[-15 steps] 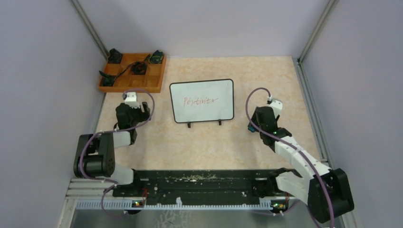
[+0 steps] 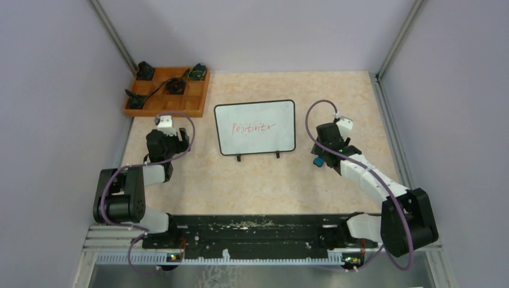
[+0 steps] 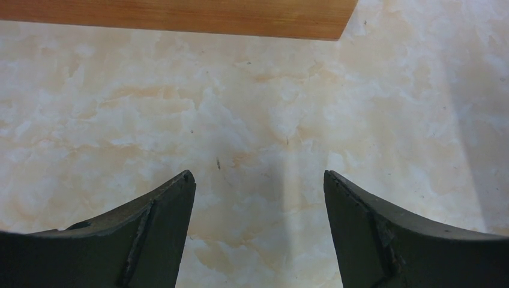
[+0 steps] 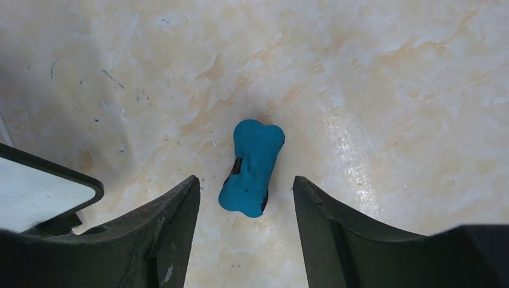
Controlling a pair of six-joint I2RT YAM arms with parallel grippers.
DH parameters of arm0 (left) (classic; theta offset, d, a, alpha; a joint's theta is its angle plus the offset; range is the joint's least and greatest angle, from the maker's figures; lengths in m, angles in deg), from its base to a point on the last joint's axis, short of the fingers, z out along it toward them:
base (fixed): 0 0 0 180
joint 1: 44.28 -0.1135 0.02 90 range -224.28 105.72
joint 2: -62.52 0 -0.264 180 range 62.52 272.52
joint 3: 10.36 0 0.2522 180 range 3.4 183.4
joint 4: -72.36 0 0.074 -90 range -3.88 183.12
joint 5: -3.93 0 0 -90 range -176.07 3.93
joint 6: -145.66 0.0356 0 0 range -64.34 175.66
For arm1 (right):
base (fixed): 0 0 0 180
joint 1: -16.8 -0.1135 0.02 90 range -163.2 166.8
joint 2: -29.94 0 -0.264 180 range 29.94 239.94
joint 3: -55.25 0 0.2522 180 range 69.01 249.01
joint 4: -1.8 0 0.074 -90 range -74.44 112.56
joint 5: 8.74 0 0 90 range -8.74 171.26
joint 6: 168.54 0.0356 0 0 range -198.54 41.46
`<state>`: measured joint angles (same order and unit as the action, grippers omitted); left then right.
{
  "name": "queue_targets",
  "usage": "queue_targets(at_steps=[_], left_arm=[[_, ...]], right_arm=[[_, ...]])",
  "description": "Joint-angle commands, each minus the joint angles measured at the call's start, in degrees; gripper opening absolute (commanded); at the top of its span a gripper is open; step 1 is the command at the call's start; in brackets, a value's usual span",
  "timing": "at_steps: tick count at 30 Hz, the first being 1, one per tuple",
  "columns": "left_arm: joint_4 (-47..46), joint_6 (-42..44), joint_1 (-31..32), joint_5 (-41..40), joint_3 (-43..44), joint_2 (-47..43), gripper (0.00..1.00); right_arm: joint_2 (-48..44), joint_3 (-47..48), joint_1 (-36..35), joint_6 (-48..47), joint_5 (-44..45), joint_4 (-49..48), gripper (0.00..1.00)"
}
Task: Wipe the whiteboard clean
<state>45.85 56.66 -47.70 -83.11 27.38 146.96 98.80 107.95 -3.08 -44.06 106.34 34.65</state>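
The whiteboard (image 2: 255,141) stands mid-table on two black feet, with red writing on it. Its black-framed corner shows at the left of the right wrist view (image 4: 42,192). A small blue bone-shaped eraser (image 2: 317,162) lies on the table right of the board. In the right wrist view the eraser (image 4: 252,162) lies just ahead of and between my open fingertips. My right gripper (image 2: 320,155) (image 4: 244,178) hovers over it, empty. My left gripper (image 2: 171,133) (image 3: 259,173) is open and empty over bare table, left of the board.
An orange compartment tray (image 2: 165,112) holding several black parts sits at the back left; its near edge (image 3: 180,15) tops the left wrist view. Grey walls enclose the table on three sides. A black rail (image 2: 252,231) runs along the near edge.
My right gripper has shifted slightly away and left and turned over the eraser, and its arm has swung with it. The left arm and the board have not moved.
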Motion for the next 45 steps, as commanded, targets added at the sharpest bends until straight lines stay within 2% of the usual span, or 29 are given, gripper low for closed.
queue_targets(at_steps=[1,6,12,17,24,42,43,45], left_arm=[[0.01,-0.72,-0.19,-0.48,1.56,0.54,0.84],[0.02,-0.71,-0.23,-0.42,1.47,0.48,0.84],[0.11,-0.71,-0.25,-0.43,1.55,0.5,0.84],[0.28,-0.69,-0.19,-0.49,1.76,0.68,0.84],[0.37,-0.57,-0.2,-0.46,1.83,0.72,0.84],[0.46,-0.84,-0.19,-0.64,1.86,0.72,0.84],[0.47,-0.83,-0.24,-0.67,1.87,0.77,0.84],[0.5,-0.89,-0.24,-0.63,1.86,0.77,0.84]], right_arm=[[0.83,5.55,-0.37,1.5,3.05,2.94,0.59],[3.22,9.92,1.39,2.81,1.56,7.36,0.58],[10.27,14.82,8.54,4.92,-6.03,12.34,0.45],[13.02,15.49,8.65,5.82,-6.43,13.07,0.45],[12.07,11.55,8.64,7.01,-9.93,8.46,0.46],[18.16,9.03,8.66,6.31,-12.08,4.45,0.45],[18.27,8.91,8.66,6.37,-12.07,4.23,0.44],[18.3,8.51,8.65,6.11,-12.46,3.49,0.32]])
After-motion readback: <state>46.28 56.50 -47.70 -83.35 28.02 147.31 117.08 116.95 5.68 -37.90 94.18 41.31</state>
